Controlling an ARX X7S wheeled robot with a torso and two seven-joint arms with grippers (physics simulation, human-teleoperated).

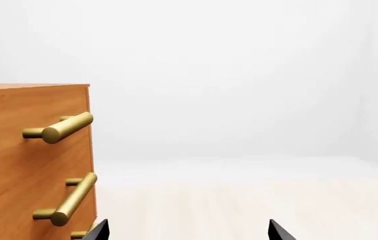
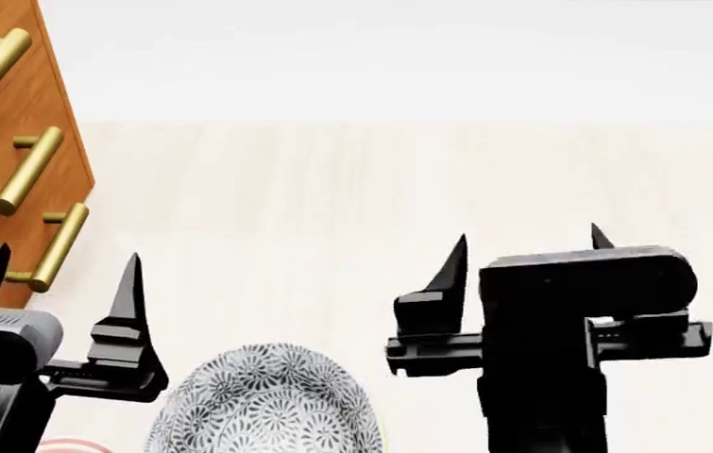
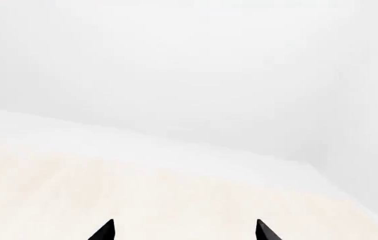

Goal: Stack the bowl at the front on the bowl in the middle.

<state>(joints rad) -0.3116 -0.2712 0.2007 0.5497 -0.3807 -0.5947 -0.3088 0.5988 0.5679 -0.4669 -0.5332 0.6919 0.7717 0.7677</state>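
Head view: left gripper point(image 2: 64, 274) and right gripper point(image 2: 526, 250) both raised over the pale floor point(image 2: 331, 189), fingers spread wide on each, nothing between them. A grey-white patterned bowl point(image 2: 265, 406) sits at the lower edge of the head view, between the two arms and nearer the left one; only this bowl is clearly visible, so its place in the row cannot be told. A wooden cabinet point(image 2: 4, 123) with brass handles point(image 2: 26, 170) stands at far left, just beyond the left gripper. Both wrist views show only fingertips and bare floor; the left one also shows the cabinet.
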